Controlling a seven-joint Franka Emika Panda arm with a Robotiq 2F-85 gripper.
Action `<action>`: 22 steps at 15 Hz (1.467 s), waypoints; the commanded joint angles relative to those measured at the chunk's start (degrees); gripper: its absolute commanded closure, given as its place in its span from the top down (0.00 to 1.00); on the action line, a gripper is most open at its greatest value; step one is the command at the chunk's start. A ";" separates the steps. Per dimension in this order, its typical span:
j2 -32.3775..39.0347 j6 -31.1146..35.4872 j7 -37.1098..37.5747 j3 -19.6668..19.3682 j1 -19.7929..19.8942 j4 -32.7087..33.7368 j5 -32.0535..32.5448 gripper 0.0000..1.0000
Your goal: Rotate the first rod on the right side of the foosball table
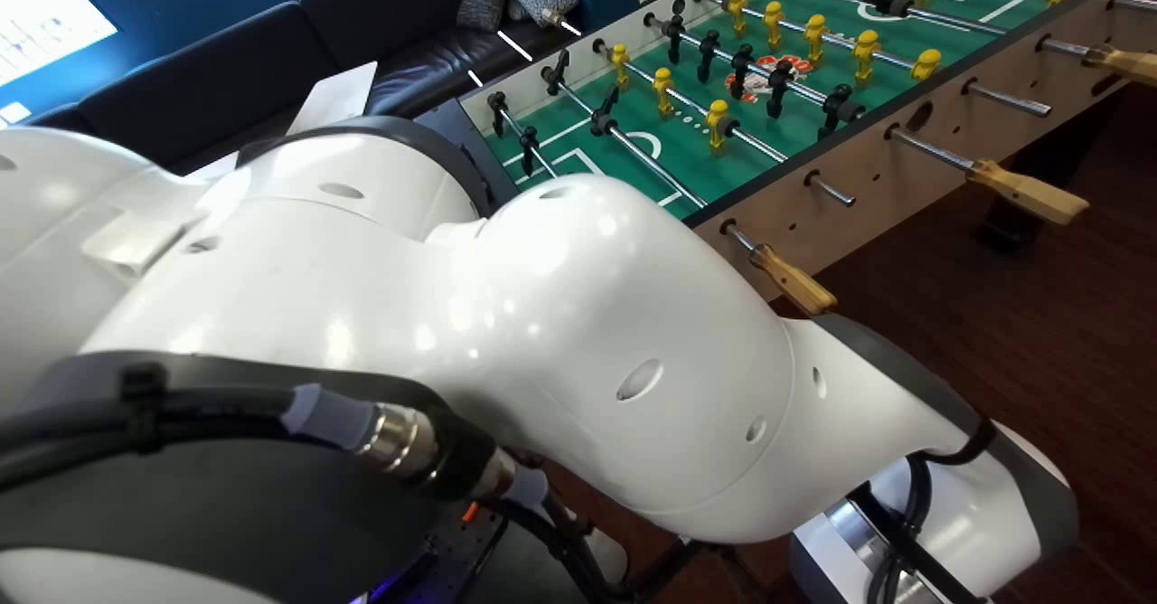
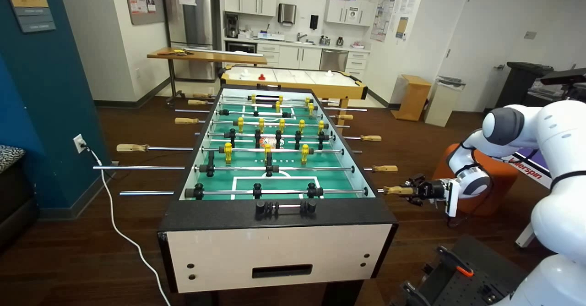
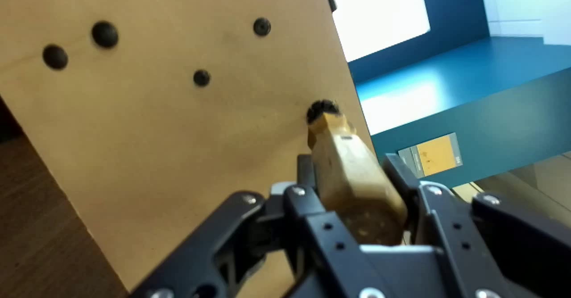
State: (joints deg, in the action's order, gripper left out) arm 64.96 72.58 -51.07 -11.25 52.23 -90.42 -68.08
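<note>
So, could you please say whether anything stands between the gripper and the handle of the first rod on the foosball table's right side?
Nothing visible does: in an exterior view the gripper meets the tan handle with nothing between; in the wrist view the handle lies between the gripper's fingers, which look closed on it.

The arm (image 1: 587,333) is glossy white and rounded, with dark grey bands (image 2: 509,125) and oval recesses (image 1: 640,380). A black cable (image 1: 226,405) joins a silver connector (image 1: 398,437). The jaws look black with silvery screws (image 3: 299,191), though blur clouds the shade.
</note>
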 commanded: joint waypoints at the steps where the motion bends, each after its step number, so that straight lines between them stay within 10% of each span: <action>1: 0.08 -8.72 7.03 0.39 1.31 0.92 2.28 0.18; 3: 0.80 -6.55 4.28 -0.31 0.44 0.21 1.58 0.18; 4: 0.92 -7.30 4.42 -0.33 0.56 0.33 1.61 0.43; 10: 1.15 -7.17 4.26 -0.35 0.52 0.33 1.60 0.43; 11: 1.27 -7.70 4.51 -0.26 0.62 0.55 1.81 0.18; 18: 0.32 -5.74 2.73 -0.74 0.37 -0.42 0.91 0.18; 19: 0.14 -5.15 2.49 -0.97 0.22 -0.67 0.77 0.64; 22: 0.11 -4.47 1.77 -1.14 0.15 -0.67 0.94 0.83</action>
State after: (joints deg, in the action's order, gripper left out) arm 65.95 66.73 -48.34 -11.79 52.97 -90.45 -66.69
